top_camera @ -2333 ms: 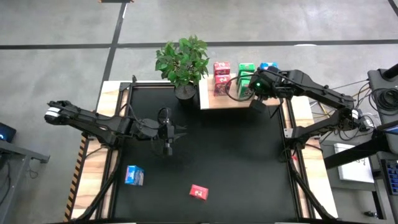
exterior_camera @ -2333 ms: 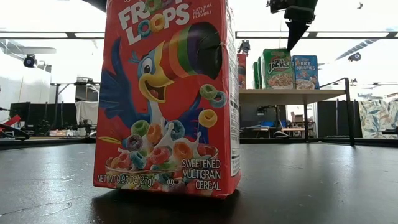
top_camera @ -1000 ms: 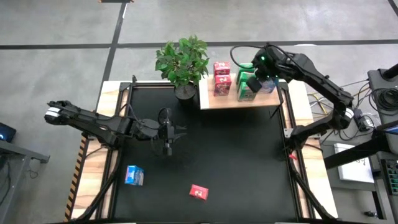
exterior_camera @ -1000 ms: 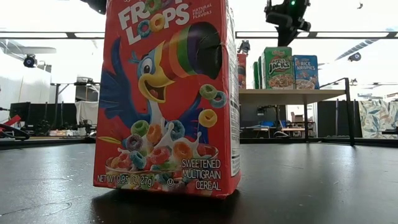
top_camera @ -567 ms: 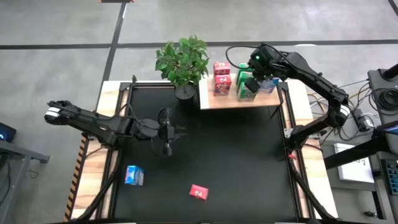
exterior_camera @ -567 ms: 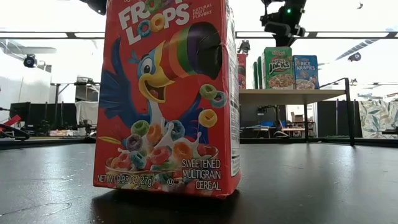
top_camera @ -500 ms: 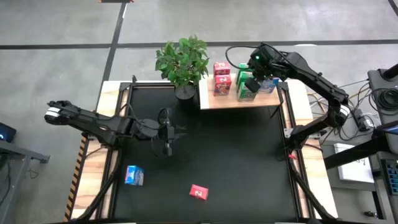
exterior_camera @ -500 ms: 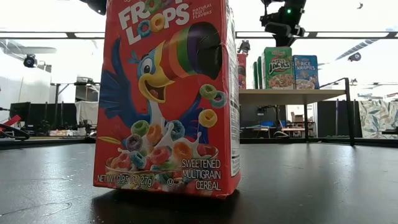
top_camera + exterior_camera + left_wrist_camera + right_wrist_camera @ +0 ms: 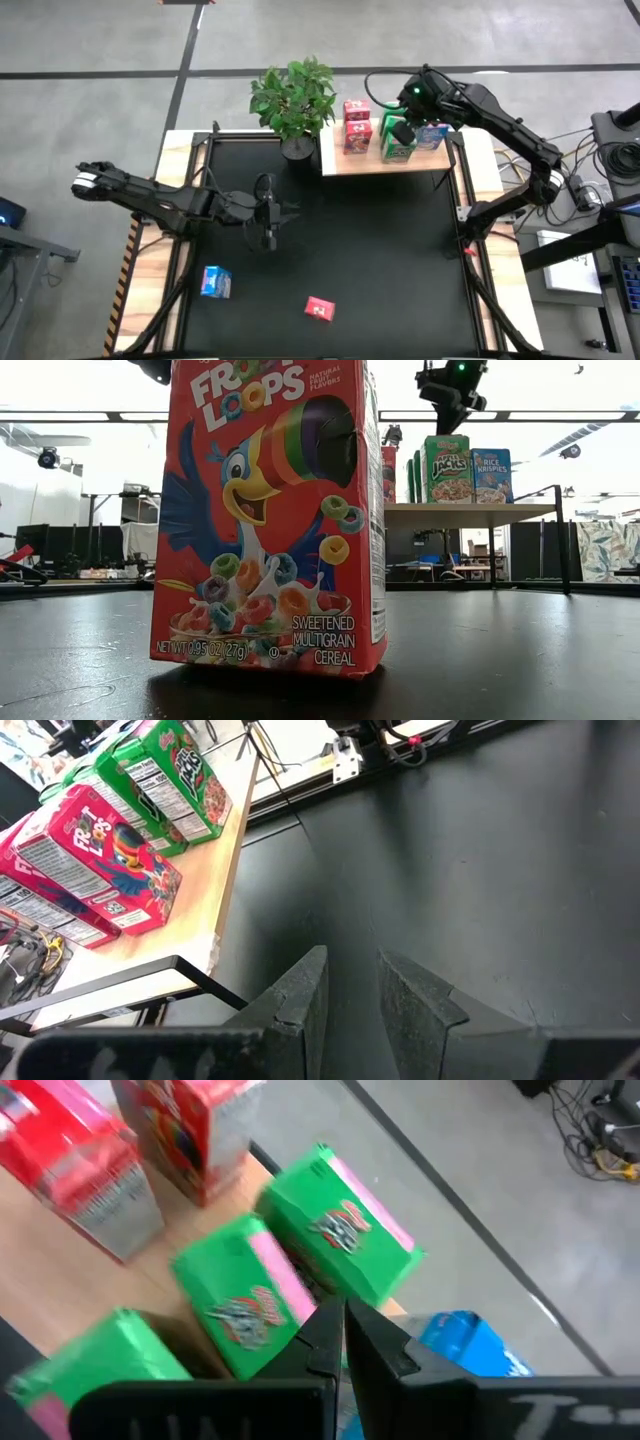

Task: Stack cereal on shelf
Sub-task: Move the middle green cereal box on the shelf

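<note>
The pale wood shelf lies at the table's far right and carries pink-red, green and blue cereal boxes standing on their bases. My right gripper hovers shut just above the green boxes, its tips a little clear of the box tops. A blue box and a pink-red box lie on the black tabletop near its front. The pink-red one fills the low view. My left gripper waits over the table's left middle, slightly open and empty.
A potted plant stands at the far edge just left of the shelf. Pale wood strips and black frame rails border the tabletop. Cables and gear sit beyond the right edge. Bare black tabletop lies between the arms.
My right gripper, shut, rose earlier from the shelf's near edge and went toward the far edge until it was above the green boxes. Over the last second it has hovered there almost still. The boxes have kept their places.
</note>
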`<action>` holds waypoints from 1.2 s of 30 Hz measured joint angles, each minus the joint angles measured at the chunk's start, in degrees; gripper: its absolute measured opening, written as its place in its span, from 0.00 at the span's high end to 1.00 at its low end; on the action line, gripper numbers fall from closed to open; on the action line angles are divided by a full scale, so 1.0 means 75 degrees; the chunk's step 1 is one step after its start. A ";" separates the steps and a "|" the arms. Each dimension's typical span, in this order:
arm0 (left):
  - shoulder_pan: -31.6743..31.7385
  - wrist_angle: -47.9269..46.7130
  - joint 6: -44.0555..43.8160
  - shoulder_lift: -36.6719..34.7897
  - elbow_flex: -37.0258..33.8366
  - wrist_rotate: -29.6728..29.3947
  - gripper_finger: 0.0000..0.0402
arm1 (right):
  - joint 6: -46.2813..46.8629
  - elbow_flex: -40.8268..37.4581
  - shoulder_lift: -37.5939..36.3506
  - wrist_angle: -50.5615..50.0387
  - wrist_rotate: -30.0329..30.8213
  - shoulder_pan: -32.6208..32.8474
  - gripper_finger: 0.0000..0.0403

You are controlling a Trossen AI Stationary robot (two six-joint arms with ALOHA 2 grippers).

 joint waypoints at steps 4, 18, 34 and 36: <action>0.0000 0.0000 0.0000 0.0000 0.0000 0.0000 0.82 | 0.0537 0.0000 0.0004 0.0292 0.0003 0.0220 0.98; 0.0000 -0.0263 0.0000 0.0000 -0.0001 0.0000 0.82 | 0.0968 -0.0064 0.0009 0.0798 0.0026 0.0655 0.98; 0.0001 -0.0315 -0.0001 0.0000 -0.0006 0.0000 0.82 | 0.2001 -0.0197 0.0010 0.0373 0.0716 0.0829 0.98; 0.0000 -0.0321 0.0000 0.0000 -0.0004 0.0000 0.82 | 0.2002 -0.0243 0.0010 0.0394 0.0705 0.0837 0.98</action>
